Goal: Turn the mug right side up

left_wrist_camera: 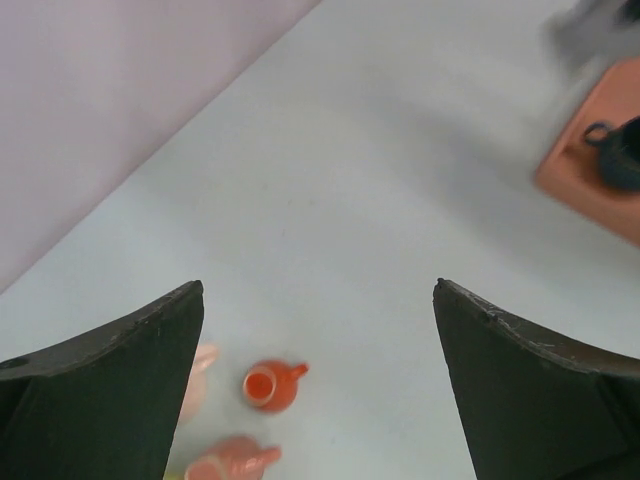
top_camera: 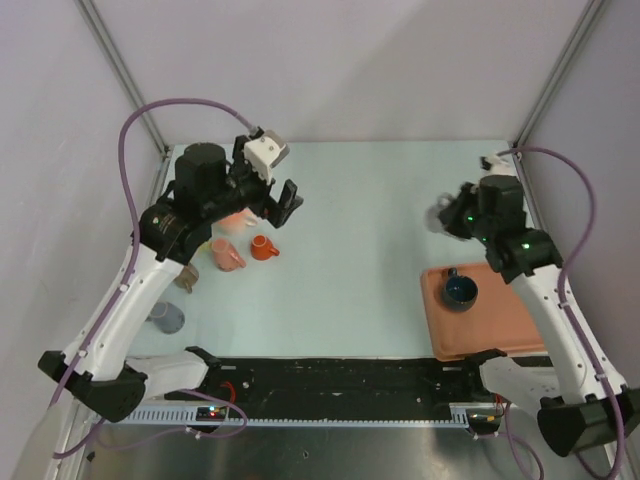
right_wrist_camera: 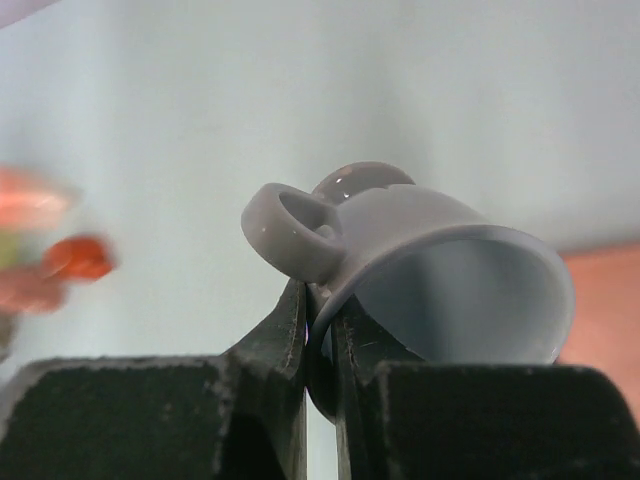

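Near edge: both arm bases sit on the black rail along the front of the surface (top_camera: 370, 200).

Left near: a grey cup (top_camera: 166, 318) stands close to the left border, with the left arm's link passing above it.

Right near: orange tray (top_camera: 510, 310) lies against the right border, its front edge just behind the rail. A dark blue cup (top_camera: 460, 291) stands upright in the tray's far-left part, handle toward the far side.

Mid left: a pink mug (top_camera: 226, 254) stands upright, and a small orange cup (top_camera: 263, 247) stands just right of it, mouth up, the two near each other but apart. Left tool (top_camera: 280, 210) hangs above and beyond them, fingers spread wide and gripping nothing; the left wrist view shows the orange cup low between the fingers.

Mid right: right tool (right_wrist_camera: 318, 300) is clenched on the grey mug (right_wrist_camera: 440, 260), pinching its wall just under the handle. The mug is tilted on its side, mouth facing back toward the wrist camera and handle up-left. Overhead it blurs at (top_camera: 436, 214), just beyond the tray's far-left corner, and it looks clear of the surface.

Centre to far: a broad bare stretch runs between the two tools up to the back wall; frame posts mark both far corners
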Tool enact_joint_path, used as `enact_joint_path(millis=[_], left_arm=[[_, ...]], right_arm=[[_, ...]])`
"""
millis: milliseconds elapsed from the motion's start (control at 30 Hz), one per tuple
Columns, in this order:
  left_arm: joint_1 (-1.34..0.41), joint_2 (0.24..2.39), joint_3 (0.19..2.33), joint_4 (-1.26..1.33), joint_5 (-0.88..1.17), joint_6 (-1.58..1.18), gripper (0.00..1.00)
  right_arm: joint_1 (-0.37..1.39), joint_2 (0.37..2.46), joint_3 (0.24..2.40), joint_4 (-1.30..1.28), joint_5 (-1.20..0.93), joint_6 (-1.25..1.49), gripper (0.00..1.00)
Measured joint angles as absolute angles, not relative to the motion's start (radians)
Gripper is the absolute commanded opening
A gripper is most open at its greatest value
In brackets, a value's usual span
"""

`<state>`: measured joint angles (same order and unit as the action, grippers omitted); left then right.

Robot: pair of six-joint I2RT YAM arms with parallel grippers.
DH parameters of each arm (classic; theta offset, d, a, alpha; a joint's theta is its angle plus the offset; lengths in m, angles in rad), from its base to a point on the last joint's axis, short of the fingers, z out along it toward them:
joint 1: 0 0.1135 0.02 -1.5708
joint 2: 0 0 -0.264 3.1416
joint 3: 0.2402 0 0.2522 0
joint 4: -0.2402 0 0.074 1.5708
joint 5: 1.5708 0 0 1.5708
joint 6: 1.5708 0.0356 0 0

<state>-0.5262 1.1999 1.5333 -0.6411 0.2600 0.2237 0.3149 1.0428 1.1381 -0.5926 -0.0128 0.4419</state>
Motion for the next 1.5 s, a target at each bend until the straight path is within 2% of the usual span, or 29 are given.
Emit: enact_joint_path(millis=[233,333,533,1500], left_arm=[[-0.526,1.097,1.277,-0.667,0.024,0.317,1.0],[-0.524,1.081,1.172,-0.709,-0.044,0.348,1.0],[-0.523,1.019,1.034,-0.774,-0.054,0.399,1.0],[-0.523,0.996,1.04,-0.775,-0.038,0.506,1.0]], right_arm=[[0.053,1.025,1.073,-0.842,0.283,0.405,0.0],[-0.059,1.038,0.98,-0.862,0.293,0.394,0.0],[-0.231,1.11,0.892,-0.838,0.216,0.379,0.0],[-0.002,1.267,0.865,-0.692,0.229,0.395,0.0]])
